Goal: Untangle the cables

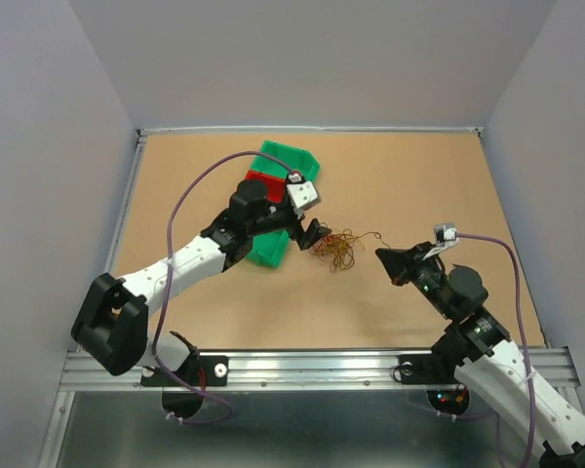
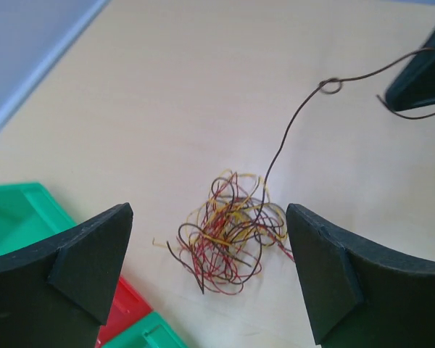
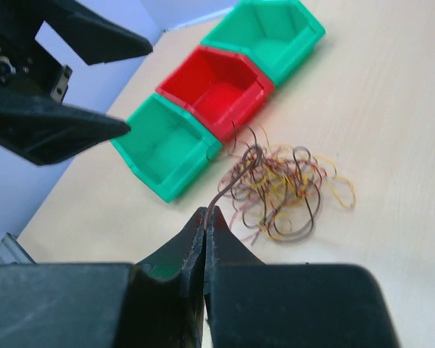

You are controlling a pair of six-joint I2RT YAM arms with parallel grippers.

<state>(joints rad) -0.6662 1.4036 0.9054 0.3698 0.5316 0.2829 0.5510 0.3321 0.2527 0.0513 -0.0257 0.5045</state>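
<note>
Red, yellow, dark cables point(image 2: 228, 235) lie tangled; we note left gripper point(image 2: 209, 217) spread wide above them, right gripper point(image 3: 205, 217) clamped on one dark strand point(image 2: 286, 138).

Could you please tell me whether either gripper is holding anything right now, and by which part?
The right gripper pinches one dark brown wire near its free end, the rest trailing into the tangle. The left gripper is open, holding nothing.
</note>
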